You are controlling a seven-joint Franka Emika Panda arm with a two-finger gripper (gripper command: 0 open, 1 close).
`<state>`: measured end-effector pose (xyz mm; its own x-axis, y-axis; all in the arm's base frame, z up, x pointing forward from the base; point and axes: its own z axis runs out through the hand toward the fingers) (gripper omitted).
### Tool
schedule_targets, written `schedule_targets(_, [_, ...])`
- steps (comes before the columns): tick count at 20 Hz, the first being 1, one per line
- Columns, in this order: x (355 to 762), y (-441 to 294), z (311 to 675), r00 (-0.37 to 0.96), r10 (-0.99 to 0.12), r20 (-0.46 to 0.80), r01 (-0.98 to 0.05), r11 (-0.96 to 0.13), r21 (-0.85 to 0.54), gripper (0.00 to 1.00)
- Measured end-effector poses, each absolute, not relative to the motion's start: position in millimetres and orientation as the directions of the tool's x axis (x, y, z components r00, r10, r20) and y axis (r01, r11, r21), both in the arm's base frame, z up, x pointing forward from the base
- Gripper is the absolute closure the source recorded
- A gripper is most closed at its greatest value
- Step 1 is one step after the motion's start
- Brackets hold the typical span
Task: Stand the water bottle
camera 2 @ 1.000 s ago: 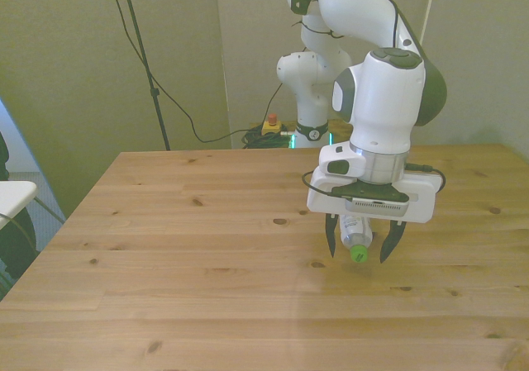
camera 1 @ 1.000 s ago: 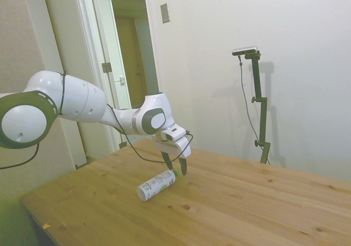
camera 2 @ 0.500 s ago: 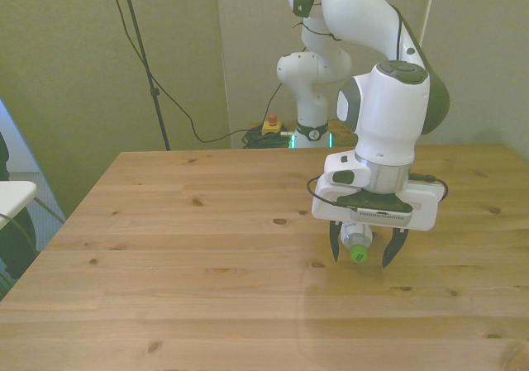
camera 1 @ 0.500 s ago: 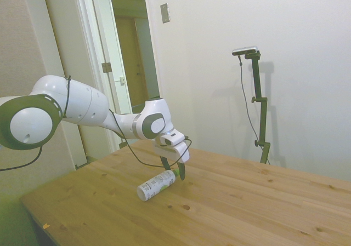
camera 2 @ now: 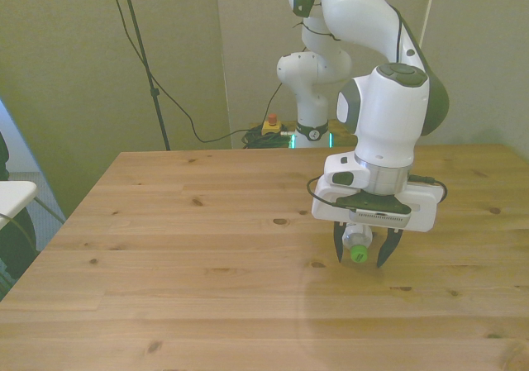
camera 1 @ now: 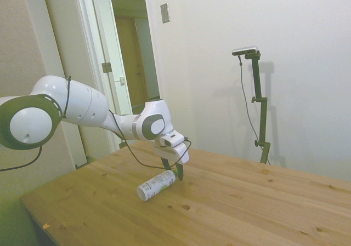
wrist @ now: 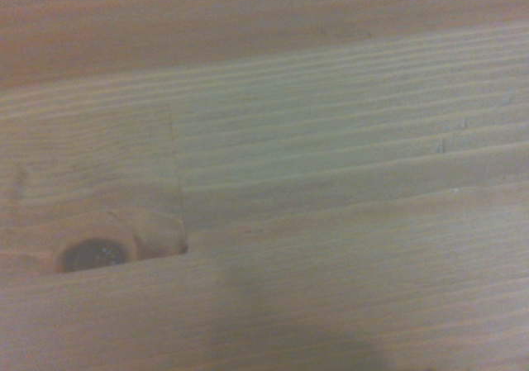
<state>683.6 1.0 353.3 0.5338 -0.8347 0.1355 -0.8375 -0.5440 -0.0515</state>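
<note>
Side view first: water bottle (camera 1: 157, 184) lies flat on the table (camera 1: 247, 202), and my pincer (camera 1: 172, 172) sits low at its capped end. Front view: my pincer (camera 2: 359, 254) straddles the green cap (camera 2: 358, 255), jaws apart, not yet clamped. Wrist view shows only blurred wood grain and a knot (wrist: 89, 254). I judge this the grasp step; next I must close on the neck, then lift and tip the bottle upright.

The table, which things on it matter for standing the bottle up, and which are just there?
Part of the job:
- water bottle, lying on its side
- gripper, fingers either side of the green cap

Just there:
- wooden table, nothing else loose on it
</note>
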Motion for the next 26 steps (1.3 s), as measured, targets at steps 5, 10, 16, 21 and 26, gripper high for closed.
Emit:
schedule_targets(5, [684, -1, 353, 0.525, -0.839, 0.139, -0.842, -0.536, -0.057, 1.00])
schedule_targets(10, [684, -4, 353, 0.517, -0.844, 0.141, -0.847, -0.528, -0.058, 1.00])
schedule_targets(16, [684, -7, 364, 0.494, -0.856, 0.151, -0.857, -0.509, -0.077, 1.00])
schedule_targets(21, [680, -9, 415, 0.451, -0.871, 0.192, -0.862, -0.481, -0.157, 1.00])
schedule_targets(26, [666, -11, 473, 0.353, -0.869, 0.347, -0.850, -0.452, -0.270, 1.00])
